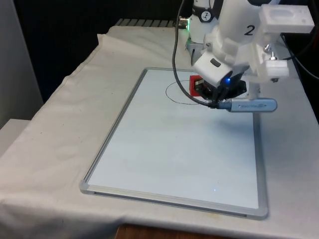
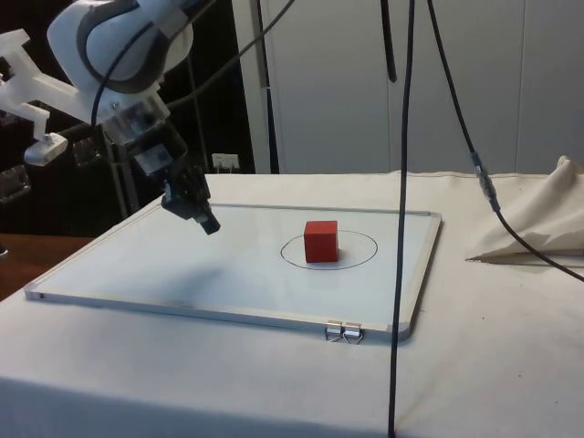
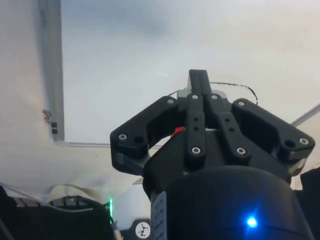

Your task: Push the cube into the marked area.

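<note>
Red cube point(image 2: 321, 241) inside the drawn circle point(image 2: 328, 248) on the whiteboard point(image 2: 182, 274) atop the bench point(image 2: 474, 365), with the claw point(image 2: 209, 222) pressed together, raised just off the board, apart from the cube.

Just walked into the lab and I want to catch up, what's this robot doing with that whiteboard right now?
A white robot arm is working over a whiteboard lying flat on a cloth-covered table. A red cube sits inside the oval marked area drawn on the board, so the cube looks to be where it is meant to go. The gripper hangs just above the board, apart from the cube, with its fingers closed together and holding nothing.
</note>
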Action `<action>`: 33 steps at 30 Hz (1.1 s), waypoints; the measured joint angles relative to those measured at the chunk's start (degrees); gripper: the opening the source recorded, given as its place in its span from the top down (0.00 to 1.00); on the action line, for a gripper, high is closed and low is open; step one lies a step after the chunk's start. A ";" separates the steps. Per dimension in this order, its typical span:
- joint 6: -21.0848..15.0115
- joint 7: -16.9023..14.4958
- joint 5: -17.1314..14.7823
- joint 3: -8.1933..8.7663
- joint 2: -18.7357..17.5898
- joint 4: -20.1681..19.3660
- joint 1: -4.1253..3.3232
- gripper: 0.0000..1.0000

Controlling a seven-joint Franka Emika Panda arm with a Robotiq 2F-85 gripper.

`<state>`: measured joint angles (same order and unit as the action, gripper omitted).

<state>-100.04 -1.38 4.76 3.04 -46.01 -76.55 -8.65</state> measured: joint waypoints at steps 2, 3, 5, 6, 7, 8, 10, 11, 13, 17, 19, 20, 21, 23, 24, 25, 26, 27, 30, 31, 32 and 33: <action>-0.40 0.69 0.00 -0.17 0.17 0.00 0.00 1.00; -0.40 0.69 0.00 -0.17 0.17 0.00 0.00 1.00; -0.69 1.78 0.00 -0.29 0.57 0.00 0.00 1.00; -0.69 2.06 0.00 -0.34 0.74 0.00 0.00 1.00; -0.69 2.41 0.00 -0.34 0.92 0.00 0.00 1.00; -0.69 2.69 0.00 -0.34 1.15 0.00 0.00 1.00; -0.69 2.98 0.00 -0.40 1.32 0.00 0.00 1.00; -0.69 3.55 0.00 -0.40 1.72 0.00 0.00 1.00; -0.69 4.13 0.00 -0.46 2.12 0.00 0.00 1.00; -0.74 5.27 0.00 -0.52 2.86 0.00 0.00 1.00; -0.74 5.44 -0.06 -0.52 3.04 0.00 0.00 1.00; -0.74 5.61 -0.06 -0.52 3.21 0.00 0.00 1.00; -0.74 5.73 -0.06 -0.52 3.38 0.00 0.00 1.00; -0.80 6.02 -0.11 -0.52 3.67 0.00 0.00 1.00; -0.86 6.25 -0.17 -0.52 3.95 0.00 0.00 1.00; -0.86 6.36 -0.17 -0.52 4.13 0.00 0.00 1.00; -0.86 6.36 -0.17 -0.52 4.13 0.00 0.00 1.00; -0.86 6.36 -0.17 -0.52 4.13 0.00 0.00 1.00; -0.86 6.70 -0.40 -0.52 4.87 -0.17 0.06 1.00; -0.92 6.76 -0.46 -0.52 4.98 -0.17 0.06 1.00; -0.97 6.88 -0.52 -0.52 5.10 -0.23 0.06 1.00; -1.03 6.93 -0.63 -0.52 5.21 -0.23 0.06 1.00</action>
<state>-101.07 5.56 4.13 2.52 -40.79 -76.78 -8.59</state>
